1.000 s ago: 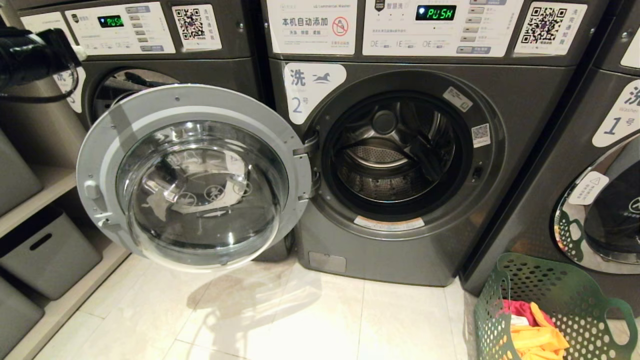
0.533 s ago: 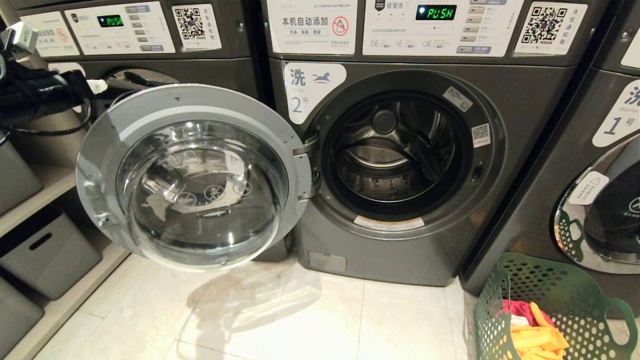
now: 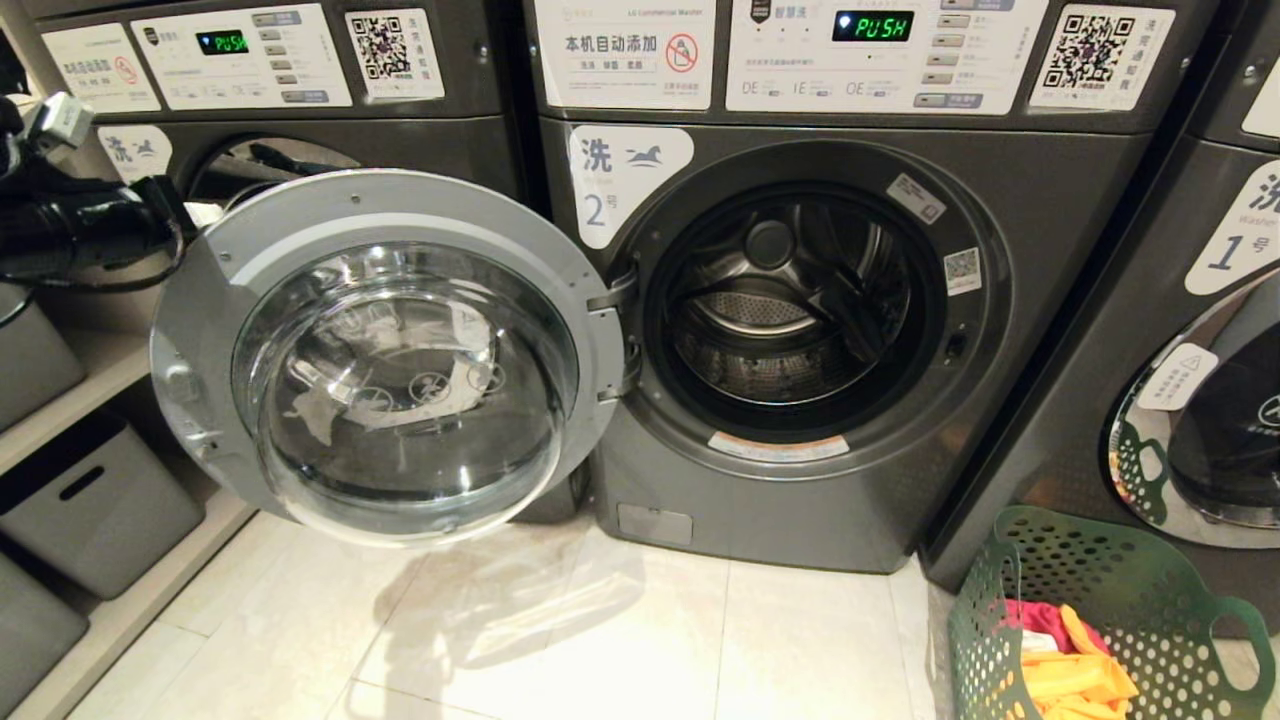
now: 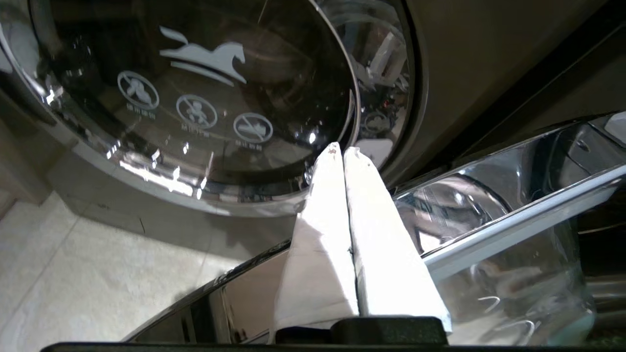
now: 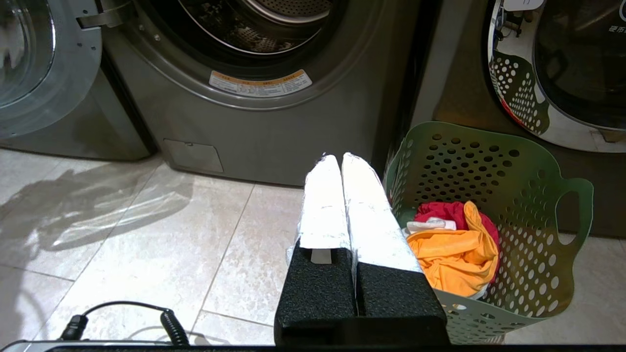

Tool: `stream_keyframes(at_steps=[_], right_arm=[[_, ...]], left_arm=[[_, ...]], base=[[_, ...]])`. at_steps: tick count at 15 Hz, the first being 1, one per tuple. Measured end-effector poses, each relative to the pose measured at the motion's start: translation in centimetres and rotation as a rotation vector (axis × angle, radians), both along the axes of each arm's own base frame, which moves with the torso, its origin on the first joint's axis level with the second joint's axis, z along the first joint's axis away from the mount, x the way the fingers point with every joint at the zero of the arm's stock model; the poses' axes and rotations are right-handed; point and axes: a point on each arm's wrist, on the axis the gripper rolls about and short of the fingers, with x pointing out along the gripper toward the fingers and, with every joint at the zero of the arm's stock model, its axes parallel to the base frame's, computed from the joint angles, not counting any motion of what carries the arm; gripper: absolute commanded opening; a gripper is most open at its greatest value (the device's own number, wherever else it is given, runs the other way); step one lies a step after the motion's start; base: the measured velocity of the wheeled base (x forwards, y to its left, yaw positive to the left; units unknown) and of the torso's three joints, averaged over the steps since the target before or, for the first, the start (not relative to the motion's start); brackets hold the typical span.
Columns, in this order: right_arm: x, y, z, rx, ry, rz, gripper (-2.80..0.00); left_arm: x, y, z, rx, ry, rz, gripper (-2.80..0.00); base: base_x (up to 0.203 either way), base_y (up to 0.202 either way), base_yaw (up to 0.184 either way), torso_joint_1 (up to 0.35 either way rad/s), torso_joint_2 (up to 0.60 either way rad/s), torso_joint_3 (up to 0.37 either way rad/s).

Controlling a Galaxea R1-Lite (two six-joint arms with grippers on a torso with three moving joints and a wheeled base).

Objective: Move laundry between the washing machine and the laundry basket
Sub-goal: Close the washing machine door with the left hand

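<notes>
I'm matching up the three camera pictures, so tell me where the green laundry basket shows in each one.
Head view: basket in the bottom right corner, on the floor before washer 1.
Left wrist view: not in it.
Right wrist view: basket right of centre, beside the shut right gripper, laundry inside.
Shared landmark: washer 2's open door.

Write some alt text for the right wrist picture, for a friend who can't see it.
The right gripper, jaws shut and empty, hangs over pale floor tiles beside a green laundry basket holding orange, red and white laundry. Behind stands the dark grey washing machine, its round door swung open.
</notes>
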Motion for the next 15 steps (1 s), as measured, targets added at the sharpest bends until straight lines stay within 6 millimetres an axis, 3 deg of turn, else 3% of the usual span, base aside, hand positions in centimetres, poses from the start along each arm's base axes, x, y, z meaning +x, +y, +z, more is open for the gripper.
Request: stream_keyframes(at_steps=[4, 7, 11, 15], right_arm=[[0.0, 0.0, 0.0, -0.005, 0.001, 0.000, -2.80], [0.0, 0.0, 0.0, -0.006, 0.000, 0.000, -2.80], [0.0, 0.0, 0.0, -0.007, 0.001, 0.001, -2.80], [0.0, 0.0, 0.0, 0.000, 0.000, 0.000, -2.80]], left_arm=[[-3.5, -2.2, 1.0, -0.075, 0.191, -0.073, -2.80], [-7.4, -5.4, 2.9, -0.112, 0.303, -0.152, -2.80], [-13.6, -11.7, 5.5, -0.123, 0.415, -0.348, -2.80], [-17.7, -18.7, 6.8, -0.064, 0.437, -0.630, -2.80]], base=[[0.000, 0.000, 0.000, 0.000, 0.00, 0.000], [0.000, 0.000, 0.000, 0.000, 0.00, 0.000], [0.000, 0.000, 0.000, 0.000, 0.00, 0.000], [0.000, 0.000, 0.000, 0.000, 0.00, 0.000]])
